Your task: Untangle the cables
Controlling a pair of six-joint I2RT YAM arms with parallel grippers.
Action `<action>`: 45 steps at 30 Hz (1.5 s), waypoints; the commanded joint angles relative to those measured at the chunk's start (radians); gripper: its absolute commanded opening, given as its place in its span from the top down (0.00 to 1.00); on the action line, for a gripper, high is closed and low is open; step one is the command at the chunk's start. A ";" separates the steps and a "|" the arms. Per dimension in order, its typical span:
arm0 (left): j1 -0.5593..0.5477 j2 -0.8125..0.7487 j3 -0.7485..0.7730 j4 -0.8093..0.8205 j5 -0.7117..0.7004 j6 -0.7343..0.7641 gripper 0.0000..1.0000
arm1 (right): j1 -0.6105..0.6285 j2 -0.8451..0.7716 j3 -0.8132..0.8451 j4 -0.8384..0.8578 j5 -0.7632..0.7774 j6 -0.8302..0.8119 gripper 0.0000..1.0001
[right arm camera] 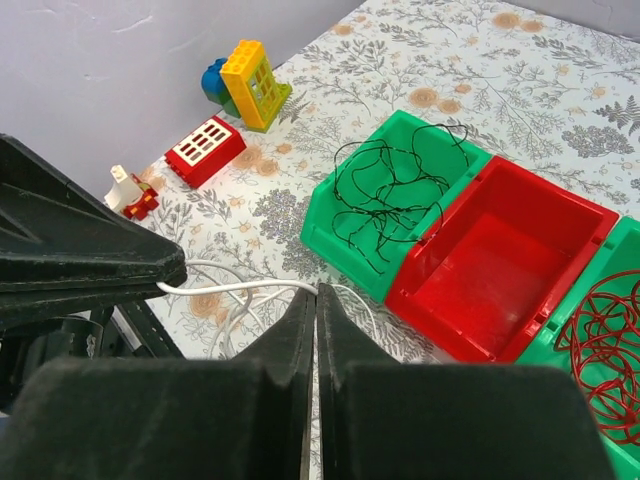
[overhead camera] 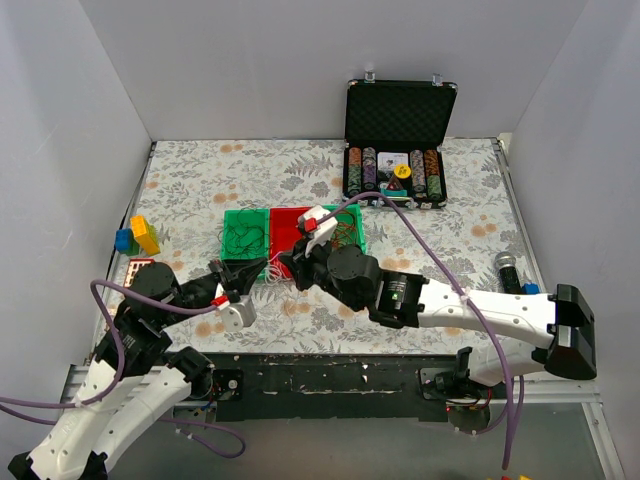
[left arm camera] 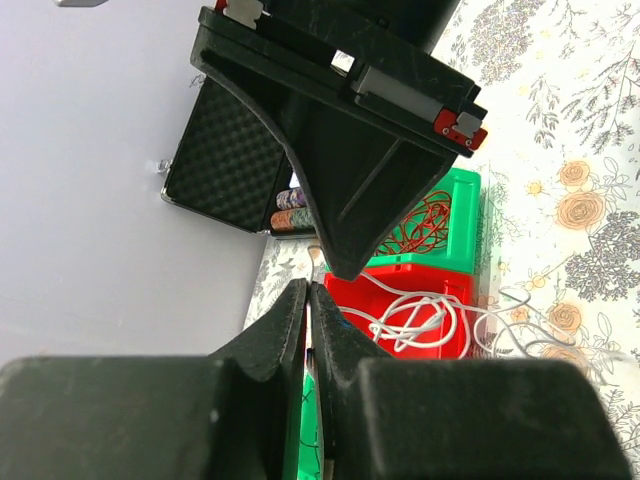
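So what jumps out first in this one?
Three bright bins mid-table: the green left bin holds dark wire, the red bin is empty, the green right bin holds red wire. In front, the left hand is just opening and the right hand is shut on a white cable. An open case of chips stands back right.

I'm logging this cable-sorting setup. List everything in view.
green bins: two, green, mid-table, either side of the red bin
red bin: one, red, between them, nothing in it
black cable: one tangle, black, in the left green bin
red cable: one coil, red, in the right green bin
white cable: one, white, held up in front of the bins
chip case: one, black, open, far edge
toy blocks: about four, yellow, blue, red, white-and-red, left edge
microphone: one, black, right edge
left end effector: one, black, just opening
right end effector: one, black, apparently shut on the white cable
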 commanded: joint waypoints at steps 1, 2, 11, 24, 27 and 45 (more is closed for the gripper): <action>0.003 -0.018 0.017 -0.005 0.014 -0.004 0.94 | 0.001 -0.053 0.026 0.044 0.055 -0.019 0.99; 0.003 -0.022 0.013 -0.005 0.011 -0.002 0.94 | 0.001 -0.063 0.026 0.042 0.053 -0.025 0.99; 0.004 -0.061 -0.035 0.012 -0.023 -0.048 0.73 | 0.001 -0.130 0.057 -0.042 0.000 -0.059 0.99; 0.003 0.041 0.063 0.107 0.151 -0.620 0.46 | 0.020 -0.064 0.167 -0.155 -0.028 -0.107 0.99; 0.003 0.069 0.060 0.041 0.219 -0.622 0.44 | 0.026 -0.050 0.209 -0.195 -0.007 -0.134 0.99; 0.003 0.037 -0.062 0.282 -0.028 -0.755 0.91 | 0.054 -0.044 0.249 -0.215 0.004 -0.160 0.99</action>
